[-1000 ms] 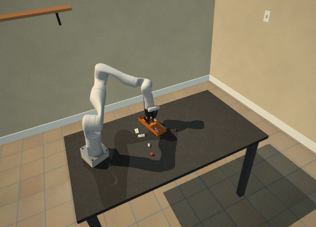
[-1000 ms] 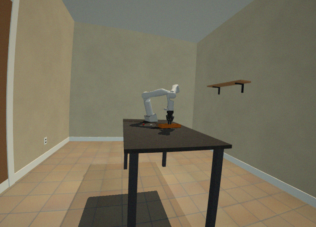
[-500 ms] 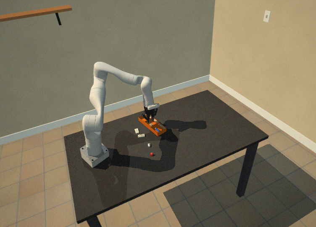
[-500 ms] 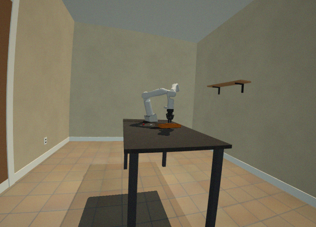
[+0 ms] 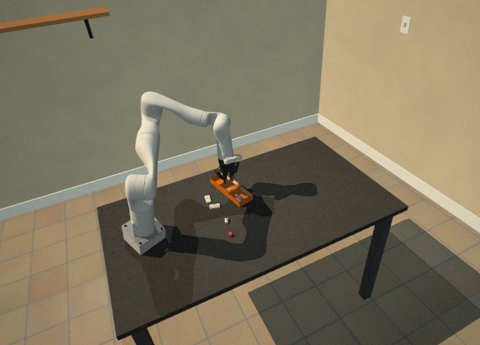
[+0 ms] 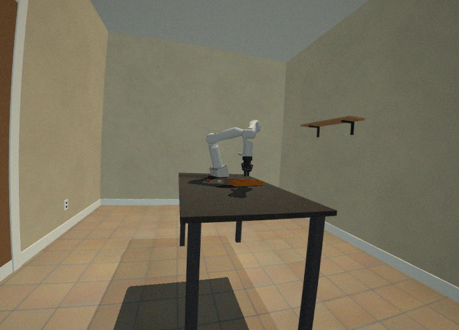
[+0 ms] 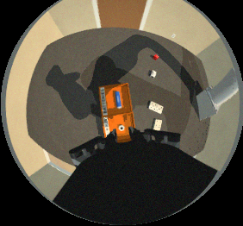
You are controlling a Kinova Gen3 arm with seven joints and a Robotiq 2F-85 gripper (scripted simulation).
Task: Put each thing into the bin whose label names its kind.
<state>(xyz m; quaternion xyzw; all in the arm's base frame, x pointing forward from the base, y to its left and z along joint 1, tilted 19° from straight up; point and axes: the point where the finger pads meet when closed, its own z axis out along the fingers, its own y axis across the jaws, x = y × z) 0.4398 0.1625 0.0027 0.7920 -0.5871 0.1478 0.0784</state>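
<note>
While two dominoes (image 5: pixel 211 201) lie, two dice (image 5: pixel 228 227).

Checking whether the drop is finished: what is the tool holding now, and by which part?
Nothing. The tool hangs parted above the orange bin; a small white piece lies inside.

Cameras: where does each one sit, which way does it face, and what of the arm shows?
Top: high off a table corner, looking down; whole arm visible.
Exterior: low beyond the table's far end, facing the arm.
Wrist: above the gripper, looking down; fingers show.
All three share the orange bin.
</note>
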